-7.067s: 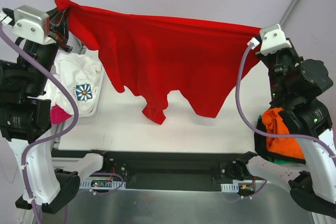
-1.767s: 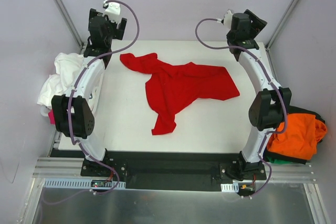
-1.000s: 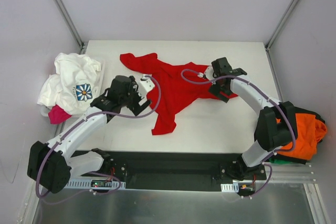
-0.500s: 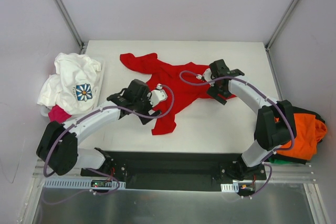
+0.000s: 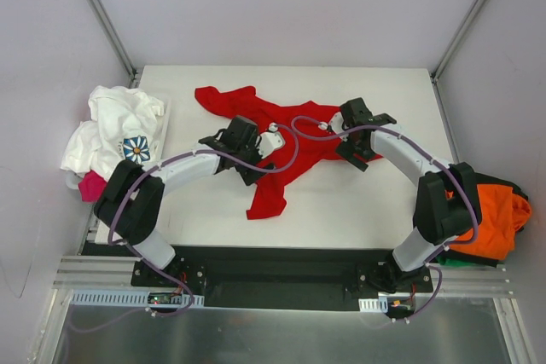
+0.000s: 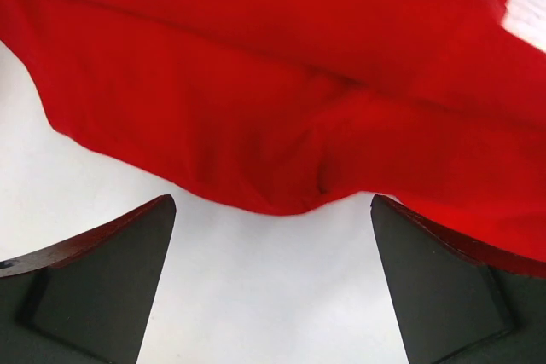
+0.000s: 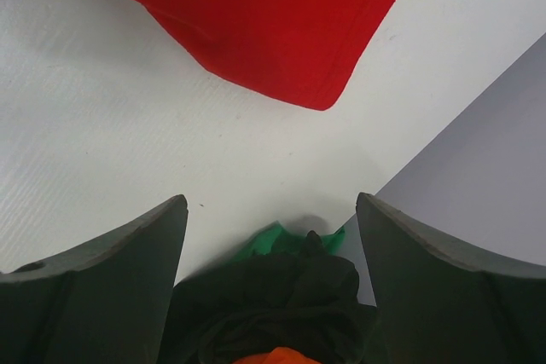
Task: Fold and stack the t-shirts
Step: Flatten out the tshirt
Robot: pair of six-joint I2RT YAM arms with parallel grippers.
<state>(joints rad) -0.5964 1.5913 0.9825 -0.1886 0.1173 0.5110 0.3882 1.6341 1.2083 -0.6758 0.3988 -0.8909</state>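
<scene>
The white table (image 5: 341,202) is carrying both arms' work area, and bare surface is showing directly under each gripper.

The red t-shirt (image 5: 311,151) is lying crumpled and unfolded on the table, stretching between the two grippers. One sleeve is trailing away beyond the left gripper (image 5: 243,149) and a narrow tail is hanging back toward the arm bases.

The white t-shirt with the blue flower print (image 5: 119,130) is sitting bunched well off to the left gripper's outer side, at the table edge. A pink garment (image 5: 92,185) is poking out from beneath it.

The orange t-shirt (image 5: 490,215) is lying in a heap well to the right gripper's (image 5: 354,147) outer side, off the table edge. Dark cloth (image 7: 273,296) and green cloth (image 7: 286,240) are lying with it, showing at the wrist end of the right wrist view.

The left gripper (image 6: 271,202) is hovering low with its jaws spread wide. The folded red hem is lying just ahead of the fingertips, with nothing between them.

The right gripper (image 7: 270,198) is also standing wide apart and gripping nothing. A red corner is lying just ahead of it, with bare table in between.
</scene>
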